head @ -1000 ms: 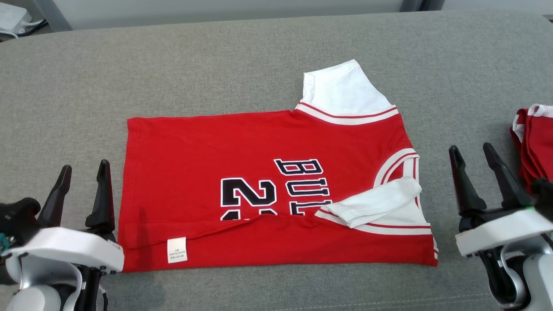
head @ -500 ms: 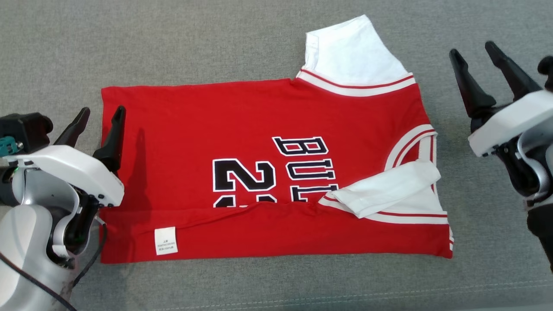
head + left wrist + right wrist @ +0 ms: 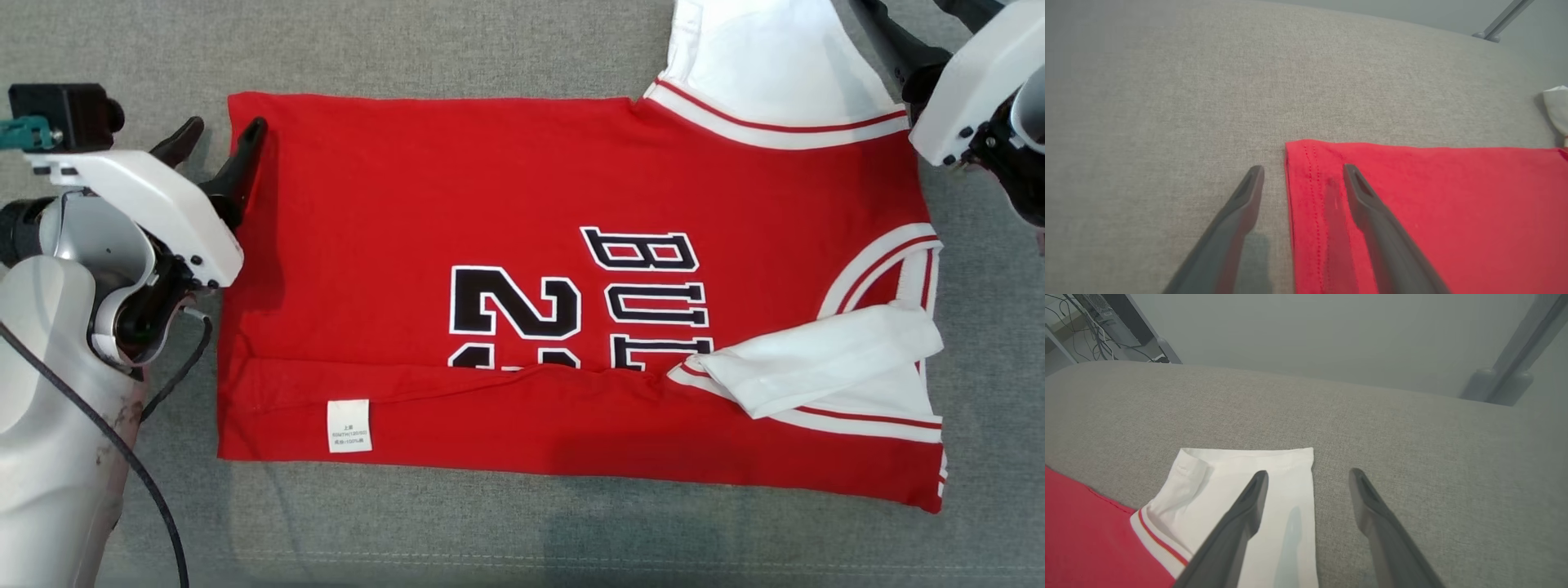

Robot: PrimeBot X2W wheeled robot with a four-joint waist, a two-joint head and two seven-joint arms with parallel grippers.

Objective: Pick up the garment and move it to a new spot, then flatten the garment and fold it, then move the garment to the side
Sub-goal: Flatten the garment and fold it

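The garment [image 3: 457, 212] is a red jersey with white sleeves and black lettering, lying flat on the grey cushion with its near edge folded over. My left gripper [image 3: 220, 135] is open at the jersey's far left corner [image 3: 1298, 149], one finger over the red hem and the other over bare cushion. My right gripper [image 3: 1306, 473] is open over the far white sleeve [image 3: 1286, 465], straddling its outer edge; in the head view its fingers [image 3: 898, 49] run out of the top right. The other white sleeve [image 3: 816, 367] lies folded across the jersey's right side.
The grey cushion [image 3: 490, 539] extends all around the jersey, with a seam along its near edge. Beyond the cushion's far edge stand metal frame legs [image 3: 1498, 384] and cables [image 3: 1098, 330].
The head camera has dipped and drawn nearer, so the jersey fills more of the picture. Both grippers have reached forward, the left to the far left corner, the right to the far sleeve. Both stay open.
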